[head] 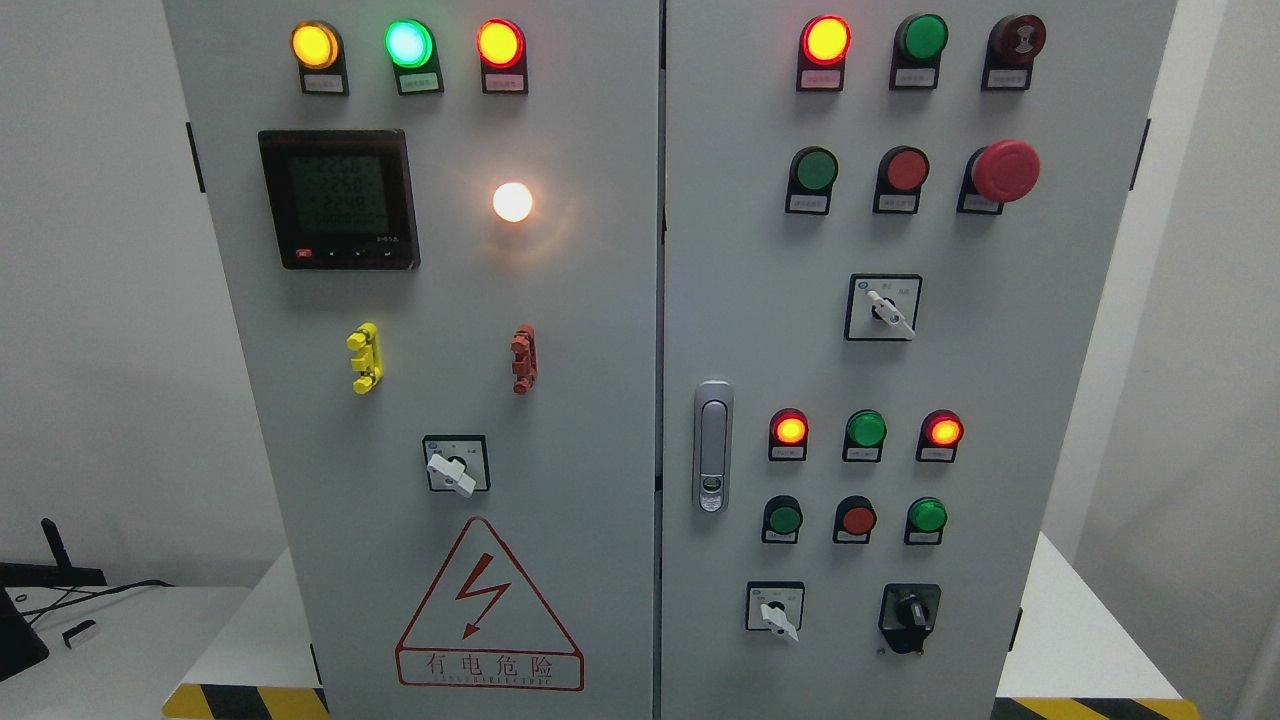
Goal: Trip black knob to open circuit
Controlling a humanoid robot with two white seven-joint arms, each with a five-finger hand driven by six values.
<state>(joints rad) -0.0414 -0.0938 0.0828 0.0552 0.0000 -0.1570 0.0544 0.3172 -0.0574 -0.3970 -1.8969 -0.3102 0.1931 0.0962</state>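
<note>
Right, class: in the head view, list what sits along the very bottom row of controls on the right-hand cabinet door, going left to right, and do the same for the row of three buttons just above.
Bottom row: white-handled switch → black knob. Row above: green button → red button → brighter green button.

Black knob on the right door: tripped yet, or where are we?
Done: nothing visible. The black knob sits at the lower right of the right door, untouched, beside a white-handled selector; its set position is unclear. In hand: nothing, neither robot hand is in the head view. Left: bring a hand in, grasp the knob and turn it. Several indicator lamps, such as the red one, are lit.
</note>
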